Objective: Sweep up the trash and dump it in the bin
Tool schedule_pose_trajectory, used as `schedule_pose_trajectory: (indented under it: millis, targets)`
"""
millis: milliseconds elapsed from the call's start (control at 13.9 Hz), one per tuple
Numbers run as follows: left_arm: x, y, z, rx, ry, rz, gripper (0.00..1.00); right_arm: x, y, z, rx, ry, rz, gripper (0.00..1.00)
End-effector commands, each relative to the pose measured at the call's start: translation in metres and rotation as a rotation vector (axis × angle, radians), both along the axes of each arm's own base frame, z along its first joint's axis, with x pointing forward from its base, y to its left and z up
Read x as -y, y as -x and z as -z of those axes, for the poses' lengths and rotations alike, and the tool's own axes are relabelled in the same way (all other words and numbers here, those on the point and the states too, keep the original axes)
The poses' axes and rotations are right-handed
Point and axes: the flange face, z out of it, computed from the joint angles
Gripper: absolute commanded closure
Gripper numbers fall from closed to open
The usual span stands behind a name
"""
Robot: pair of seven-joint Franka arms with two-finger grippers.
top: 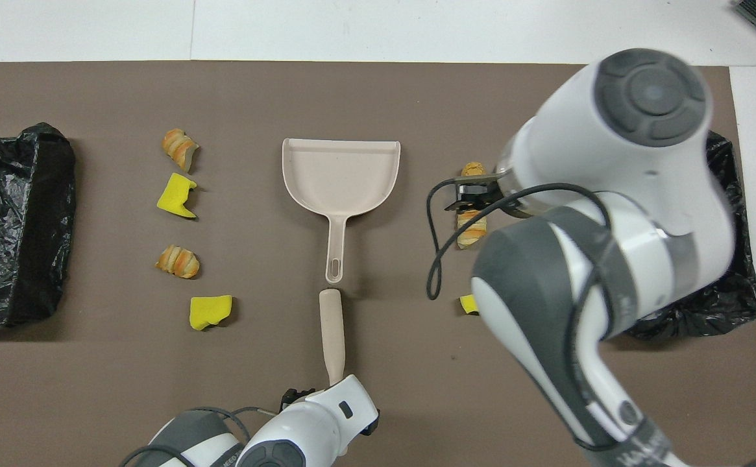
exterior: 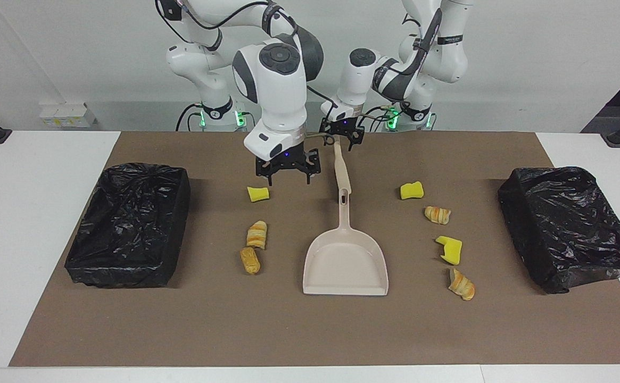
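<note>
Two bins lined with black bags are sitting at the ends of the brown mat: one [exterior: 129, 226] toward the right arm's end, one [exterior: 568, 226] toward the left arm's end. Nothing is showing inside either. The dustpan [exterior: 346, 263] is lying at mid-mat, its pan also bare, with the brush [exterior: 340, 165] lying in line with its handle, nearer the robots.

The trash is lying loose on the mat. Toward the right arm's end: a sponge chunk [exterior: 258, 194] and two pastries [exterior: 257, 234] [exterior: 250, 260]. Toward the left arm's end: a sponge [exterior: 411, 190], a pastry [exterior: 437, 215], another sponge [exterior: 449, 249] and a last pastry [exterior: 461, 284].

The right gripper [exterior: 288, 171] is hanging over the mat by the two pastries at its end, jaws spread and holding nothing. The left gripper [exterior: 342, 139] is sitting at the brush's robot-side end, fingers straddling the handle; whether they are gripping it I cannot tell.

In the overhead view the right arm is covering most of the sponge chunk and bin at its end; the facing view is showing these whole.
</note>
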Motion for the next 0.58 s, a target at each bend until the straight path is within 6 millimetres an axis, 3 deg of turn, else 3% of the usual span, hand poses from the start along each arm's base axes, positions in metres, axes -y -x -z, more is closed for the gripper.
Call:
schedule_pose_trajectory:
  millis: [0,72,360,503]
  targets:
    - [-0.009,0.001,0.000,0.005,0.011,-0.021,0.94,-0.048,-0.013,0.025,0.023,0.019,0.002,0.00]
    - [-0.010,0.000,0.001,0.003,0.008,-0.026,1.00,-0.059,-0.017,0.032,0.035,0.029,0.005,0.00]
    - [-0.019,-0.002,-0.004,-0.029,-0.020,-0.036,1.00,-0.129,-0.014,0.093,0.047,0.046,0.019,0.00]
    - [-0.026,-0.001,-0.020,-0.027,-0.022,-0.041,1.00,-0.134,-0.010,0.106,0.044,0.056,0.005,0.00]
